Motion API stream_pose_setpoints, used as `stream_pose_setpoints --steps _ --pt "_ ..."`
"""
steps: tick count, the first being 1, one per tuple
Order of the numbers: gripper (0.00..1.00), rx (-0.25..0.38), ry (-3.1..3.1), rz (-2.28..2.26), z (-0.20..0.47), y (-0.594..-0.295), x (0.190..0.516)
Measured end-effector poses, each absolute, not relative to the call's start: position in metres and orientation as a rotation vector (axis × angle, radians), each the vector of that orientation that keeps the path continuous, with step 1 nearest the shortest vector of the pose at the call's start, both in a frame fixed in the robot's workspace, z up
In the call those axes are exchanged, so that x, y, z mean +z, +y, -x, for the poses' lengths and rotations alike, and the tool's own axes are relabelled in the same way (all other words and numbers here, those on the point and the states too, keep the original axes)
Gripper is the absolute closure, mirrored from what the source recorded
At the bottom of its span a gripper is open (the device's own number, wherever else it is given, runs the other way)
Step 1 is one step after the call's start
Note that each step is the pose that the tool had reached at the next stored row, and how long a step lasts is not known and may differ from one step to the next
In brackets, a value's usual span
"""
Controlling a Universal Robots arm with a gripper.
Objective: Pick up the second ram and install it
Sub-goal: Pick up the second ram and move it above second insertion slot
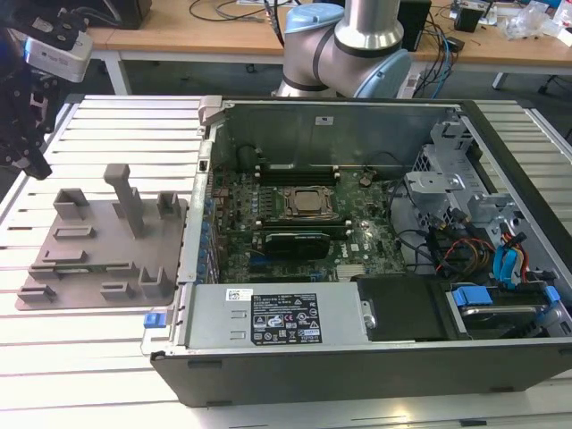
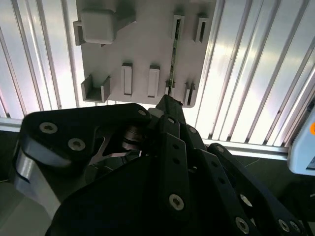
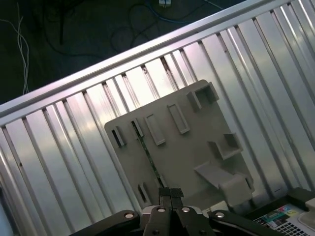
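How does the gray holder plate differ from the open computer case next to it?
The holder plate is pale gray, low and flat with short brackets; the computer case is dark, a deep box with tall walls. The plate carries one thin green memory stick on edge, seen in the first wrist view; the case holds a whole circuit board and cables. Both rest on the slatted table.

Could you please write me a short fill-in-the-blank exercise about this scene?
1. The second ram stands on its ____ in the holder plate.
2. The holder plate's colour is ____.
3. The holder plate lies on the exterior view's ____, beside the open computer case.
Missing words: edge; grey; left.
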State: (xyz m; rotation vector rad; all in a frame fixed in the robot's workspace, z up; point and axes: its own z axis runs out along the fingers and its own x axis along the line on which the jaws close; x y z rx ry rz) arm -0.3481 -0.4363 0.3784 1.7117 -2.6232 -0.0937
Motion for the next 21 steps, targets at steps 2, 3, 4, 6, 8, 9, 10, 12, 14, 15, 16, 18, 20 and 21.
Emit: stream_pose_setpoints --steps 2,3,4,6,8,9,10,12,14,15,16,18,20,21 --pt "0.9 -0.094 -2.613 -1.726 0.3481 -0.4363 0.3784" --pt "0.9 -0.093 -2.602 -1.743 0.3481 -0.4363 0.3784" --pt "0.9 -0.093 -2.589 -1.76 0.3481 -0.4363 0.3784" --pt "0.9 -0.093 -2.565 -1.794 0.3481 -0.4363 0.3784" --pt "0.9 -0.093 -2.539 -1.83 0.3481 -0.4363 0.3784" --pt "0.9 -0.093 -2.526 -1.846 0.3481 -0.4363 0.3784" --pt "0.9 -0.093 -2.507 -1.872 0.3481 -0.4363 0.3784" --pt "0.9 -0.092 -2.457 -1.934 0.3481 -0.4363 0.3784" --pt "0.9 -0.091 -2.402 -2.0 0.3481 -0.4363 0.3784" --pt "0.9 -0.091 -2.386 -2.018 0.3481 -0.4363 0.3784" --pt "0.9 -0.091 -2.373 -2.033 0.3481 -0.4363 0.3784" --pt "0.9 -0.091 -2.355 -2.052 0.3481 -0.4363 0.3784" --pt "0.9 -0.091 -2.355 -2.053 0.3481 -0.4363 0.3784" --pt "0.89 -0.091 -2.355 -2.053 0.3481 -0.4363 0.3784"
